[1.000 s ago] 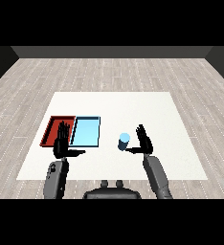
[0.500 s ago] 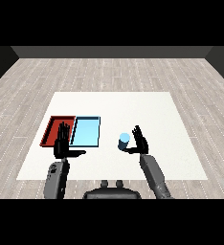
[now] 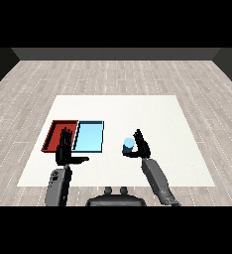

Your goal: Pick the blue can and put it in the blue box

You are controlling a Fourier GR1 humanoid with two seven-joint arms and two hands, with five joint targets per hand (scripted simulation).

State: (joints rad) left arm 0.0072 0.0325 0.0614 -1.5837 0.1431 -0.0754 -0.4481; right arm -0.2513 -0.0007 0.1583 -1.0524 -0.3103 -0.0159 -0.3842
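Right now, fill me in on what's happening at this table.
The robot's right hand is right beside the blue can, which stands upright on the white table to the right of the trays. Whether the fingers have closed round it cannot be told. The left hand is held open near the red tray. The light blue tray has nothing in it; the can is not yet in it.

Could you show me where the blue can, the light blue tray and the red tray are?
blue can [image 3: 129, 145], head view, on its pale top.
light blue tray [image 3: 89, 136], head view, on its bare floor.
red tray [image 3: 58, 132], head view, on its bare floor above the fingers.
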